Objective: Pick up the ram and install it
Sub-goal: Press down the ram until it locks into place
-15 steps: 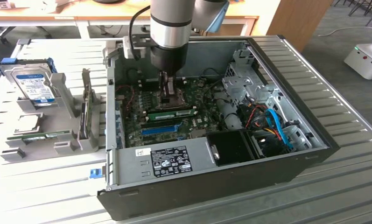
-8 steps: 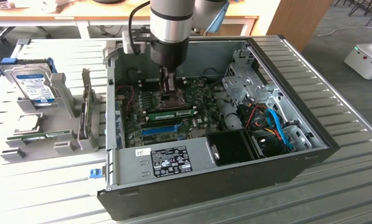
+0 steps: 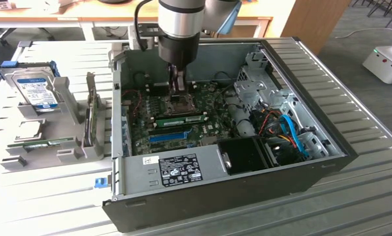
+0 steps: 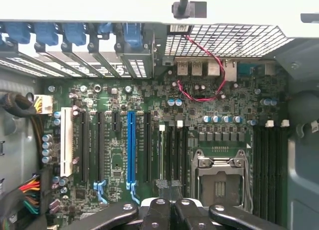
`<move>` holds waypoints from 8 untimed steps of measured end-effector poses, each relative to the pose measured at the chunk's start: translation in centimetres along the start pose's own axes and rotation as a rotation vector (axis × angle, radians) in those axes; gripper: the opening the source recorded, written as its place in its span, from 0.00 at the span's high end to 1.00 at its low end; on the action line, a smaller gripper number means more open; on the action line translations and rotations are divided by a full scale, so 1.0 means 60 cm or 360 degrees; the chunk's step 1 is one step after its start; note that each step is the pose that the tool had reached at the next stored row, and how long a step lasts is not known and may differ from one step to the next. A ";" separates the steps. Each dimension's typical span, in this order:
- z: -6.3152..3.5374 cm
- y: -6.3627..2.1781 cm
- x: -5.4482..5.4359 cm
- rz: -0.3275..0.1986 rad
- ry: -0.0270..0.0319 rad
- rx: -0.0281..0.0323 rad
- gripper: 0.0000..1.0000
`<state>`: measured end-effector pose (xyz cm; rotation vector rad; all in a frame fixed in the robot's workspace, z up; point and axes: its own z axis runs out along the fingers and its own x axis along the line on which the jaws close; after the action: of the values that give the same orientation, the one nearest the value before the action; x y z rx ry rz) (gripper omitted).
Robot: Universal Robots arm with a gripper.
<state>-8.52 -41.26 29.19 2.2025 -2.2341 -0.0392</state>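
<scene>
One green ram stick [image 3: 182,119] lies seated in a motherboard slot inside the open computer case [image 3: 327,147]. A second ram stick [image 3: 42,144] rests on the grey rack at the exterior view's left, outside the case. My gripper [image 3: 177,90] hangs inside the case above the CPU socket [image 3: 180,101], just behind the seated stick. Its fingers are shut and I see nothing between them. In the wrist view my gripper [image 4: 174,186] is closed over the near ends of the black memory slots [image 4: 172,150], beside the CPU socket [image 4: 219,175].
A silver hard drive [image 3: 38,91] with a blue label stands in the rack at the exterior view's left. A blue expansion slot [image 4: 131,145] runs beside the memory slots. Drive cages and blue cables [image 3: 291,132] fill the case's right side. A red wire [image 4: 204,75] loops near the rear ports.
</scene>
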 end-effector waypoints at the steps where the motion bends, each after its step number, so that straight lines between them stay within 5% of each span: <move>1: -0.003 0.000 0.000 0.0000 0.00000 -0.00002 0.89; 8: -0.022 0.000 0.000 0.0000 0.00000 -0.00005 0.89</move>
<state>-8.51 -41.26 30.52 2.2025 -2.2338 -0.0395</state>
